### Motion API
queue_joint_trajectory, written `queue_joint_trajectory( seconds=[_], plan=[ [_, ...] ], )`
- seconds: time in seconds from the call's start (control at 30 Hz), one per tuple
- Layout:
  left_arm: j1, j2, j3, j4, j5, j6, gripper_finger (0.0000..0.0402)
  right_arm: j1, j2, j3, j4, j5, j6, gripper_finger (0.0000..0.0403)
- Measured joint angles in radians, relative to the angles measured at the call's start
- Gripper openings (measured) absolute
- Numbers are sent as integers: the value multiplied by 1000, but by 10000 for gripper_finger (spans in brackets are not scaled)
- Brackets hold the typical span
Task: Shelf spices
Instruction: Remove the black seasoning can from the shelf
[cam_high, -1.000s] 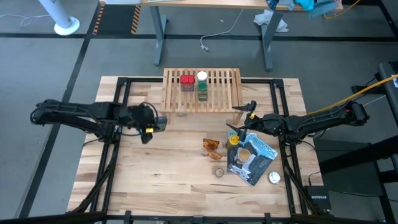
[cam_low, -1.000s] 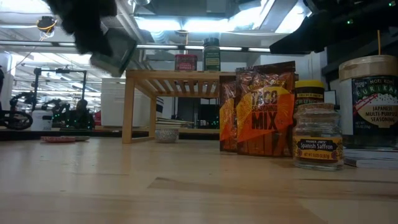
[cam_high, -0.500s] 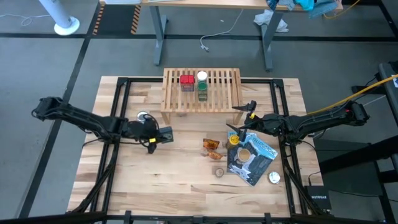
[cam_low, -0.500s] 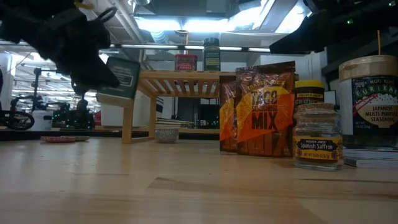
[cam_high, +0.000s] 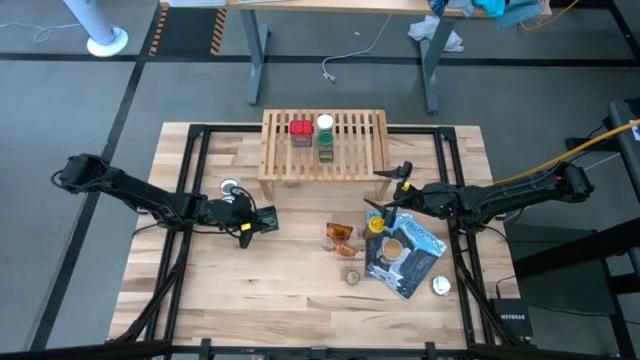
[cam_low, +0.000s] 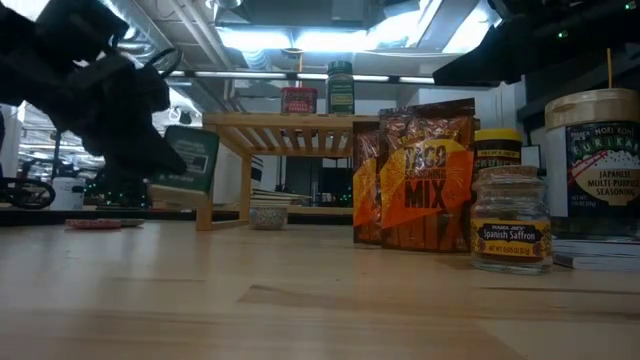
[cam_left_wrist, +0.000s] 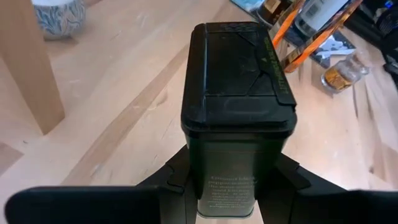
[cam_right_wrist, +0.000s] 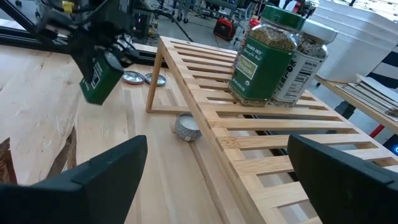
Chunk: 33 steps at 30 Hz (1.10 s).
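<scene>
Two end effectors: left (cam_high: 262, 222) grips dark tin (cam_left_wrist: 238, 106), seemingly airborne; right (cam_high: 386, 190) spread wide, empty

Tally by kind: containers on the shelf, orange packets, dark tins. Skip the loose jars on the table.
Containers on shelf: 3
Orange packets: 2
Dark tin, in left end effector: 1
Total: 6

Lighting: even, bright overhead. Ceiling panels (cam_low: 330, 40) blown out to white glare in low view, backlighting arms into silhouette. Shadows on tabletop (cam_high: 300, 280) soft and short. Left wrist view: background soft; nearest gripper parts blurred. Right wrist view: foreground fingers out of focus.
</scene>
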Motion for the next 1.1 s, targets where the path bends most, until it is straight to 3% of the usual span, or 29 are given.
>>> queue_joint_trajectory(
  seconds=[0.67, 1.1],
  plan=[
    [3, 453, -15, 488, -9, 213, 105, 0, 0, 0, 0, 0, 0, 392],
    [3, 535, -3, 594, -5, 224, 120, 0, 0, 0, -1, 0, 0, 392]
  ],
)
